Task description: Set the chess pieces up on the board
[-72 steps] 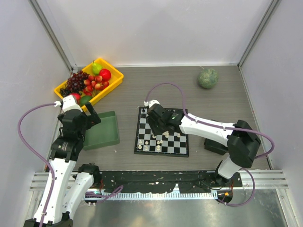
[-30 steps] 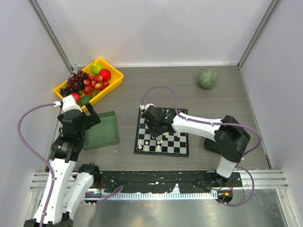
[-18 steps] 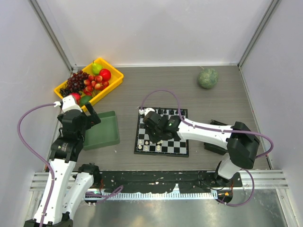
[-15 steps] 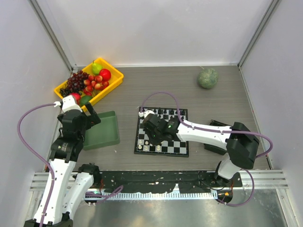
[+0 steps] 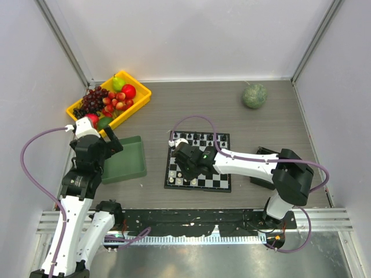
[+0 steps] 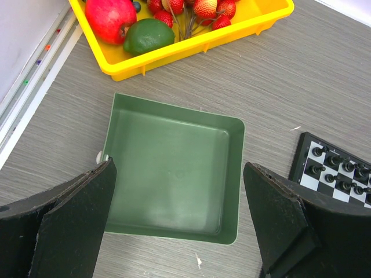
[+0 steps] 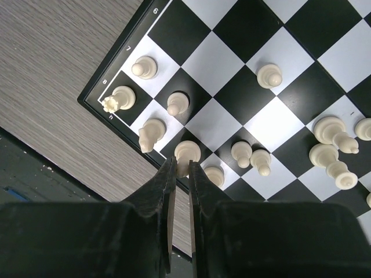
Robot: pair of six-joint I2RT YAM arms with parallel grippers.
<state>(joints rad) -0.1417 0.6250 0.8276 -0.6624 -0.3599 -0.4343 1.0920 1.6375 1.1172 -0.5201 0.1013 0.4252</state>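
step in hand: filling the cream back rank at the near left corner of the board (image 7: 243, 35), judging by where the pieces stand.
right pincer (image 7: 181, 167): low over that corner, jaws drawn to a narrow slot, with one cream piece (image 7: 187, 152) pinched at the tips on an edge square.
left pincer (image 6: 178, 168): spread wide and holding nothing, hanging above the green tray (image 6: 232, 150), well apart from the board.
board position: flat on the tabletop (image 5: 191, 104), in front of the right arm.
cream pieces (image 7: 327, 130): a rook (image 7: 116, 99) on the corner square and a knight (image 7: 152, 133) beside it. others stand loose toward the middle, several not centred on their squares.
black pieces (image 5: 200, 137): lined along the far edge of the board.
next move: likely to set the held piece square on its spot, part the jaws only a little, then lift straight up. the knight is just beside it and could be knocked.
change from the earliest frame: the right pincer has come from the board's left middle toward the near corner. the left arm has not moved.
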